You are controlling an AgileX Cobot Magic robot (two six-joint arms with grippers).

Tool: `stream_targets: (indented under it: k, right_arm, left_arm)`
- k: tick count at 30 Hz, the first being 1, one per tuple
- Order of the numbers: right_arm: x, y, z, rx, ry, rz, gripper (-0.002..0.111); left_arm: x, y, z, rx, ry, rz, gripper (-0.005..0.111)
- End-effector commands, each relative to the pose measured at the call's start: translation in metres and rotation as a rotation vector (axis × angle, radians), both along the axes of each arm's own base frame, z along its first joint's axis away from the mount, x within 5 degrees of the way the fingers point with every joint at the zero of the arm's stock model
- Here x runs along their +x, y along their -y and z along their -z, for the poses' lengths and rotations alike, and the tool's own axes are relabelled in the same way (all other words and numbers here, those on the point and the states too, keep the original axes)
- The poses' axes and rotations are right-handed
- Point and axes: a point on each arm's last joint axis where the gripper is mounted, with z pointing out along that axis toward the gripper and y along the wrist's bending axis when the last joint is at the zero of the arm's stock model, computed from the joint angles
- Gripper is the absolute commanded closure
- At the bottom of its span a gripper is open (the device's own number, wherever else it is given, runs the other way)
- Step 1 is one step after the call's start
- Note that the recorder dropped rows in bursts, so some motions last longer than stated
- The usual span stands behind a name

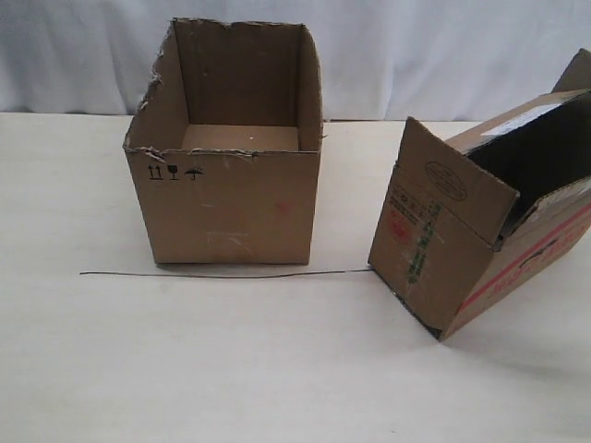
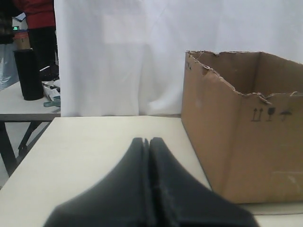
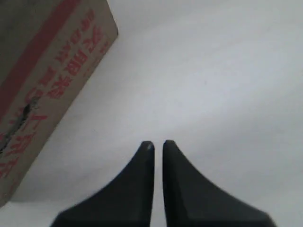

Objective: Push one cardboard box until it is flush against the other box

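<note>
The cardboard box (image 1: pixel 462 249) with flaps and red and green print stands skewed and tilted at the right of the exterior view. The other box (image 1: pixel 226 185), wide with ragged edges and black symbols, stands left of it, with a gap of bare table between them. Neither gripper shows in the exterior view. My left gripper (image 2: pixel 147 140) is shut and empty, beside the other box (image 2: pixel 246 142) and apart from it. My right gripper (image 3: pixel 157 144) has only a thin slit between its fingers and holds nothing. It hovers over the table near the cardboard box's red-printed side (image 3: pixel 42 80), not touching it.
A thin dark line (image 1: pixel 222 274) runs along the table in front of the other box toward the cardboard box. A white curtain (image 1: pixel 416 46) hangs behind the table. In the left wrist view a second table with a black cylinder (image 2: pixel 28 75) stands beyond the table edge.
</note>
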Motion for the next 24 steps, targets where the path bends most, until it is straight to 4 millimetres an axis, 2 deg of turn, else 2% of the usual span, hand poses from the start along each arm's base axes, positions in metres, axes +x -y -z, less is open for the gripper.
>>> stream_targets:
  k: [1, 5, 8, 12, 17, 21, 24]
  right_arm:
    - [0.011, 0.01, 0.062, 0.181, -0.034, 0.087, 0.103]
    - [0.032, 0.003, 0.103, 0.338, -0.06, 0.061, 0.103]
    - [0.054, 0.001, 0.142, 0.459, -0.058, 0.062, 0.103]
    - [0.079, 0.007, 0.169, 0.499, -0.089, 0.039, 0.103]
    - [0.119, 0.005, 0.17, 0.695, -0.01, -0.004, 0.103]
    - [0.139, 0.007, 0.177, 0.773, 0.016, 0.014, 0.103]
    - [0.15, -0.001, 0.18, 0.807, 0.02, -0.001, 0.103]
  left_arm:
    - [0.0, 0.0, 0.0, -0.005, 0.005, 0.001, 0.107]
    - [0.0, 0.0, 0.0, -0.005, 0.005, 0.001, 0.107]
    - [0.0, 0.0, 0.0, -0.005, 0.005, 0.001, 0.107]
    - [0.0, 0.0, 0.0, -0.005, 0.005, 0.001, 0.107]
    - [0.0, 0.0, 0.0, -0.005, 0.005, 0.001, 0.107]
    - [0.0, 0.0, 0.0, -0.005, 0.005, 0.001, 0.107]
    - [0.0, 0.0, 0.0, -0.005, 0.005, 0.001, 0.107]
